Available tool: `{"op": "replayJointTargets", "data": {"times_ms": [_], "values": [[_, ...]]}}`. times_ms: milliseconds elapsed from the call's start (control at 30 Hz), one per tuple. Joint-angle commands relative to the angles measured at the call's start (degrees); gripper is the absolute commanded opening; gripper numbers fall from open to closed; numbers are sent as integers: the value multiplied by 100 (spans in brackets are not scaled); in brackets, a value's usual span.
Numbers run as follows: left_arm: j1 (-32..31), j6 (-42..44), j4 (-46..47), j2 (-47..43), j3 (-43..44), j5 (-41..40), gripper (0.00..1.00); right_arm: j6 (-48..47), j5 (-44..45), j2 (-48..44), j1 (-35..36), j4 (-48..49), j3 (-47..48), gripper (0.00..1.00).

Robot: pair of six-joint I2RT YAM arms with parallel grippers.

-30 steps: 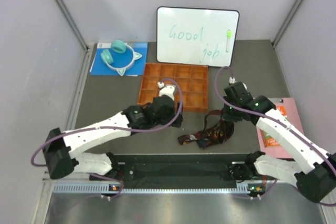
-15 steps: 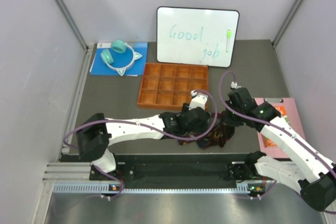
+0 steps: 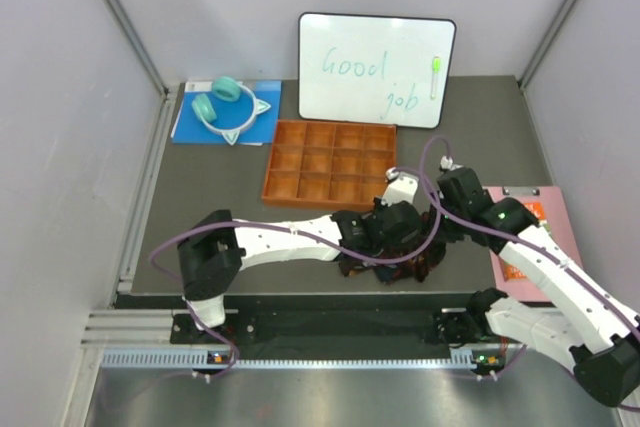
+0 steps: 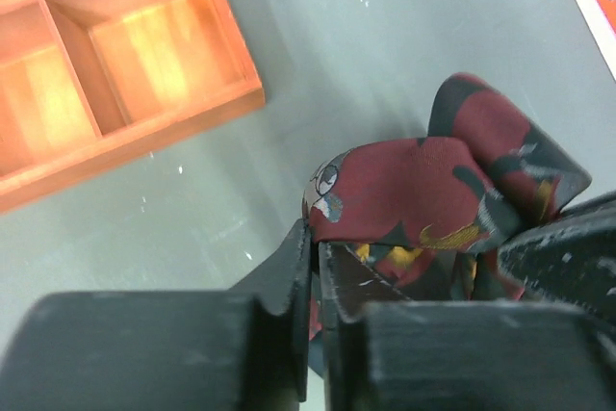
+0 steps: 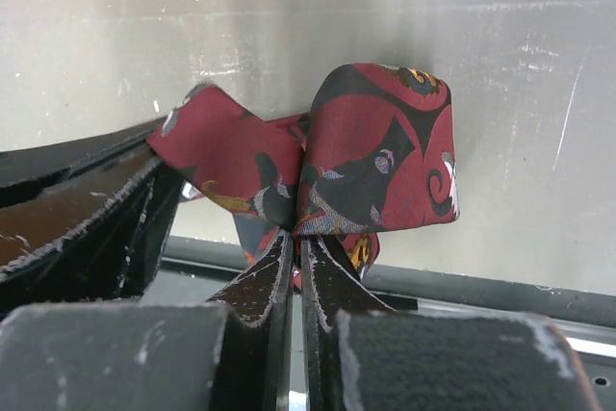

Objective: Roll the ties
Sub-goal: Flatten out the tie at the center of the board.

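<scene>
The tie [image 5: 375, 151], soft, light and probably slippery, lies bunched just near of the tray [image 3: 300, 159], its folds pinched by left gripper [image 4: 313, 238] and right gripper [image 5: 296, 238], 2 sound holds.

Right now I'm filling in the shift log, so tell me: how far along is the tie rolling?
Done: nothing finished shows; the cells of the orange tray that are in view hold no coil. In hand: the left gripper and the right gripper are both shut on the tie, which is bunched in loose folds, not wound. Left: rolling it into a tight coil.
</scene>
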Motion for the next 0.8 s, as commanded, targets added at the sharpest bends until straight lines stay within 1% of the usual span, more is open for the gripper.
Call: {"op": "replayJointTargets", "data": {"times_ms": [0, 67, 100, 133, 167, 200, 233, 400, 433, 567, 633, 733, 767], "values": [[-76, 189, -68, 82, 469, -561, 0, 16, -39, -121, 73, -45, 159, 0], [-120, 321, -138, 29, 583, -711, 0, 42, 14, -138, 64, -80, 177, 0], [-129, 347, -278, -14, 714, -894, 0, 42, 75, -147, 73, -80, 194, 8], [-147, 382, -358, -111, 785, -992, 0, 77, 119, -147, 64, -132, 229, 25], [-147, 452, -472, -172, 864, -1062, 0, 95, 172, -156, 73, -159, 255, 61], [-147, 488, -716, -234, 1039, -1211, 0, 121, 233, -182, 73, -168, 317, 89], [-147, 532, -823, -382, 1119, -1273, 0, 113, 260, -199, 73, -176, 352, 99], [-147, 839, -1325, -647, 1874, -1493, 0, 139, 637, -287, 73, -220, 730, 99], [-155, 866, -1517, -674, 2215, -1572, 0, 200, 699, -288, 73, -247, 809, 99], [-243, 1103, -1896, -692, 3104, -1827, 0, 350, 945, -393, 64, -317, 1151, 99], [-331, 1330, -1993, -709, 3560, -1941, 0, 455, 1042, -489, 73, -352, 1196, 99], [-436, 1542, -2142, -639, 4018, -2029, 0, 622, 1200, -647, 73, -431, 1223, 99], [-463, 1578, -2299, -604, 4316, -2117, 0, 683, 1261, -691, 73, -431, 1214, 99]]}}
